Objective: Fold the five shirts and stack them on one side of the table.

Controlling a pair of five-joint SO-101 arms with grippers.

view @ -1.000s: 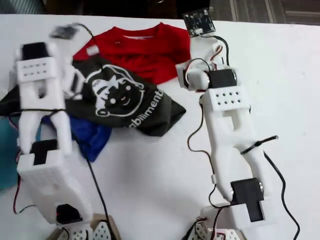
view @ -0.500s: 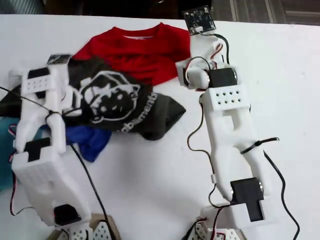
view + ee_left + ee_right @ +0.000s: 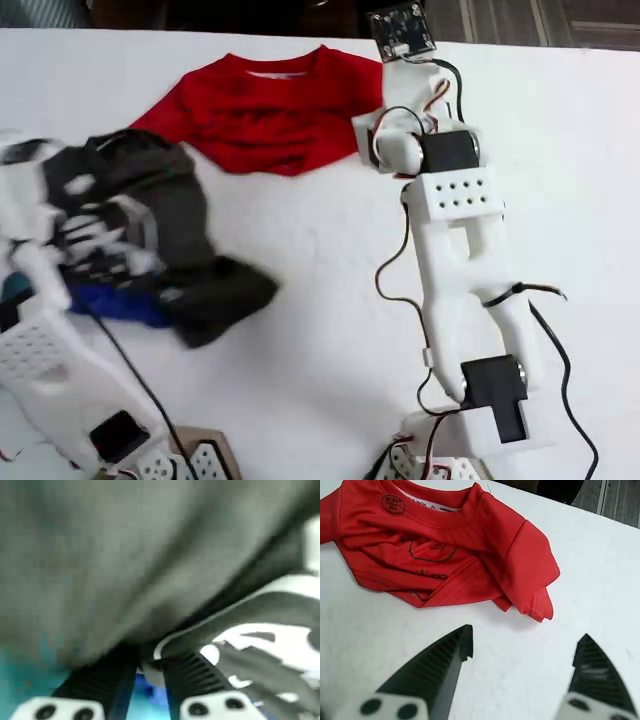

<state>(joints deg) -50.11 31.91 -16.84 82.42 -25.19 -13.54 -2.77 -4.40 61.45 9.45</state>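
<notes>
A crumpled red shirt (image 3: pixel 265 110) lies at the back middle of the table; in the right wrist view the red shirt (image 3: pixel 440 545) sits just beyond my right gripper (image 3: pixel 525 635), which hangs open over bare table with nothing in it. A black shirt (image 3: pixel 160 220) with a white print is bunched at the left, over a blue shirt (image 3: pixel 110 300). My left gripper (image 3: pixel 147 660) is shut on a fold of the black shirt (image 3: pixel 125 555). Teal cloth (image 3: pixel 30 675) shows below it. The left arm (image 3: pixel 40 350) stands at the table's left edge.
The right arm (image 3: pixel 460 260) stretches along the right side, its cables trailing beside it. White table (image 3: pixel 330 300) lies open between the two arms and to the far right. The arm bases stand at the front edge.
The left arm has pulled the black shirt leftward and toward the front, off the red shirt, which now lies uncovered. The right arm has stayed put.
</notes>
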